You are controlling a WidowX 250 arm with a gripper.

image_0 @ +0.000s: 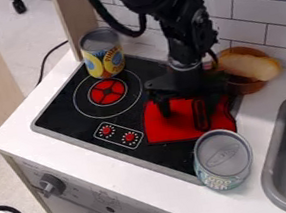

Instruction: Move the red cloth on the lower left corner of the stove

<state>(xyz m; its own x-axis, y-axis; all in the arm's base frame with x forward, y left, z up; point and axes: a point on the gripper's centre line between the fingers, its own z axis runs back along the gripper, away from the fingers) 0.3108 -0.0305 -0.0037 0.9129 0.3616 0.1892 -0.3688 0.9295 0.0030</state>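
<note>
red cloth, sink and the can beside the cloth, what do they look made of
The red cloth looks like soft, matte fabric: it lies flat with uneven edges and no glare. The sink is smooth and grey, perhaps plastic or dull metal; the look leaves that open. The can seems to be metal, judging by its silvery, ridged lid with an embossed shape, with a printed wrap around its side.

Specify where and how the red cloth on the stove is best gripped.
Probably by its middle, from straight above: the red cloth lies nearly flat on the stove, so a pinch should gather fabric upward. The end effector hangs over it, fingers apart, and a vertical approach should avoid the can at its near edge.
</note>
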